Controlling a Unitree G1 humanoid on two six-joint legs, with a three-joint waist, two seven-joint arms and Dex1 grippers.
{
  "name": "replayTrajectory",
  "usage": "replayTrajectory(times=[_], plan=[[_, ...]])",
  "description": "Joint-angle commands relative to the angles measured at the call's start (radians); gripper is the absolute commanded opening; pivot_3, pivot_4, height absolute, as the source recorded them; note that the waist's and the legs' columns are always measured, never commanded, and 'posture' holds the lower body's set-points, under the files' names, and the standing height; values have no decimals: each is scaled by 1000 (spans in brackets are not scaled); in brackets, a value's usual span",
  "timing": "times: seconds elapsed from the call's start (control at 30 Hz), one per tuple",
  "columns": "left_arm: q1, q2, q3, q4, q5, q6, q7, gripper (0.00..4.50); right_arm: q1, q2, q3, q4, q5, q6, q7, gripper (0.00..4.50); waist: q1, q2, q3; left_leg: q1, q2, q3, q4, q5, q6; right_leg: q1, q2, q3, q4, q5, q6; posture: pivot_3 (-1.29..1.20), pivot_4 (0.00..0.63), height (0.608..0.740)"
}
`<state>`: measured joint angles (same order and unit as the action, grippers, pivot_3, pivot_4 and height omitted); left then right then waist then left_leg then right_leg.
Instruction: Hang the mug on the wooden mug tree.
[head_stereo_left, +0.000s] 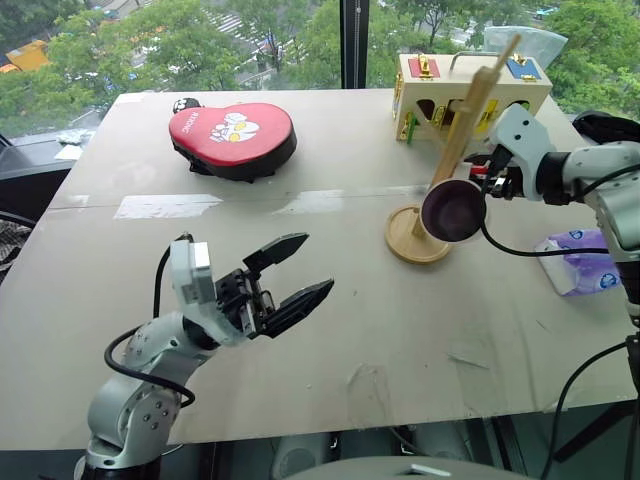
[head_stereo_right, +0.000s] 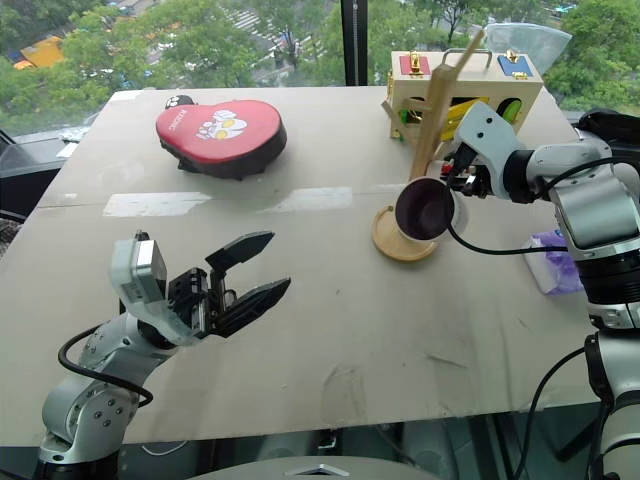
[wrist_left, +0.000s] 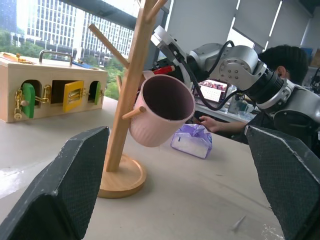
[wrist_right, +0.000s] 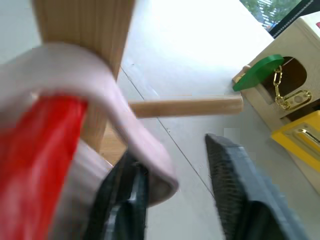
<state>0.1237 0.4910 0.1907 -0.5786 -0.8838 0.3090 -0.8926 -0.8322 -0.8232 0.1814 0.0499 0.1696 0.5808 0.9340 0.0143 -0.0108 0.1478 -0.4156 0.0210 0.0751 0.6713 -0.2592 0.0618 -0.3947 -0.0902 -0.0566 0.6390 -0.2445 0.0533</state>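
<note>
Pale pink mug (head_stereo_left: 453, 210) on wooden mug tree (head_stereo_left: 455, 150), right claw (head_stereo_left: 483, 176) released beside its handle

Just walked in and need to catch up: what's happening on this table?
The robot is hanging the mug on the wooden mug tree. The right end effector is at the mug's handle side by the pole, its jaws apart around the handle, and the mug sits tilted against the pole near a peg. The left end effector hovers open over bare table, holding nothing.
</note>
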Motion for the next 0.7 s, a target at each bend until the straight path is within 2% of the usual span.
replayTrajectory(times=[0.03, 0.37, 0.57, 0.7], plan=[[22, -7, 20, -13, 17, -47, -15, 4500, 75, -49, -141, -85, 48, -47, 17, 3492, 3, 0, 0, 0, 0, 0, 0, 0, 0, 0, 0, -1, 0, 0, 0, 0, 150, 740], [2, 19, -6, 104, 121, -46, -4, 4500, 511, -98, -511, -377, 208, -8, 13, 3492, -1, -1, 0, 1, 0, 0, 0, 0, 0, 1, 0, 0, 1, 0, 0, 0, 150, 740], [-6, 58, -21, 188, 208, -37, -9, 4500, 831, -67, -721, -570, 319, 50, 44, 3492, 2, -1, 0, 1, 0, -1, 0, 0, 0, 1, 0, 0, 1, 0, 0, 0, 150, 740], [33, 91, 17, 230, 231, -56, -29, 4500, 995, 3, -783, -653, 331, 15, 13, 3492, 0, -1, 0, 1, 0, -1, 0, 0, 0, 1, 0, 0, 1, 0, 0, 0, 150, 740]])
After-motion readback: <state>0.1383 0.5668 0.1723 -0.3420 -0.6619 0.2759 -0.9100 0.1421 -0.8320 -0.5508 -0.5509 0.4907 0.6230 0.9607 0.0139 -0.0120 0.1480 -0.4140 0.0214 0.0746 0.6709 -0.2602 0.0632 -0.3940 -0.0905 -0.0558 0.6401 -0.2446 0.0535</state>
